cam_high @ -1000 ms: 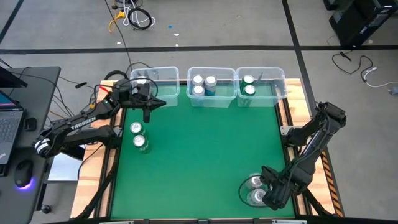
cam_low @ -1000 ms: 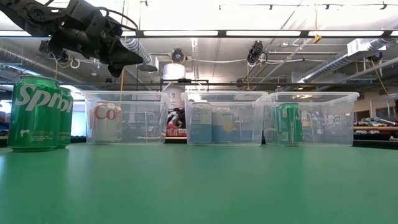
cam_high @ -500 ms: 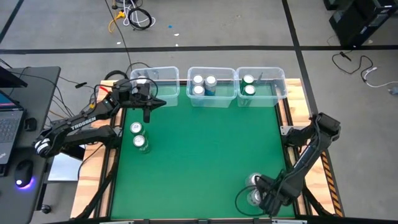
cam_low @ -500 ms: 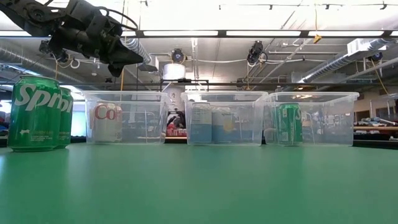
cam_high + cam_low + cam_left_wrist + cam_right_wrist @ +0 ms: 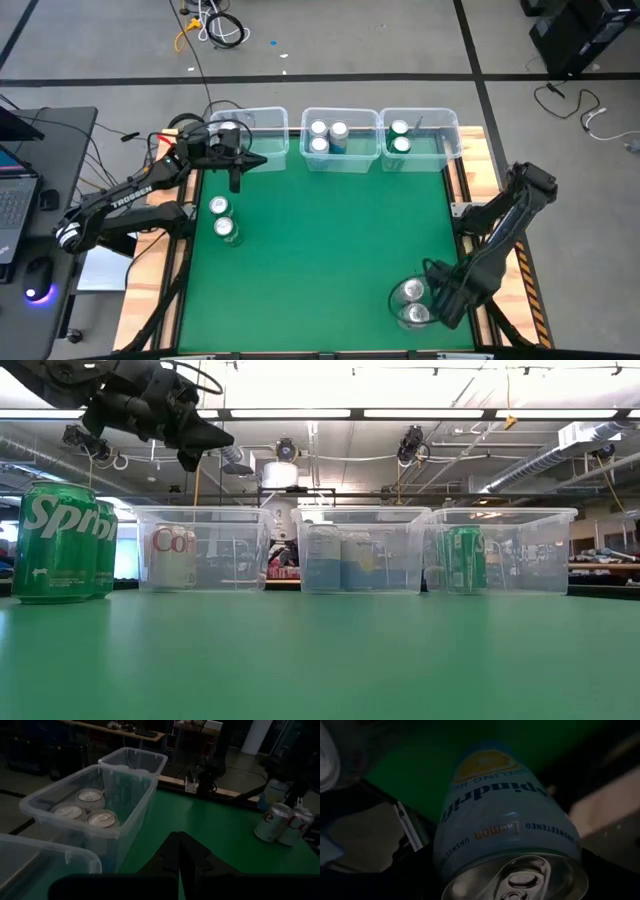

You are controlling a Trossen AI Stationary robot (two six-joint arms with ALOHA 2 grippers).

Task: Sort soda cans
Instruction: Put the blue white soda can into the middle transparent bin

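Since drawing the right tool (image 5: 441, 297) back in from the near edge of the green table (image 5: 320, 240), now sets it against the pale, lemon-labelled aluminium soda can (image 5: 505, 815) in the near right corner. Narrowing there, but cannot tell whether pinching it yet. Probably means a fresh pick is starting. Keeps the left tool (image 5: 236, 178) pressed together, lifted slightly, just in front of the left clear plastic bin (image 5: 268, 116).
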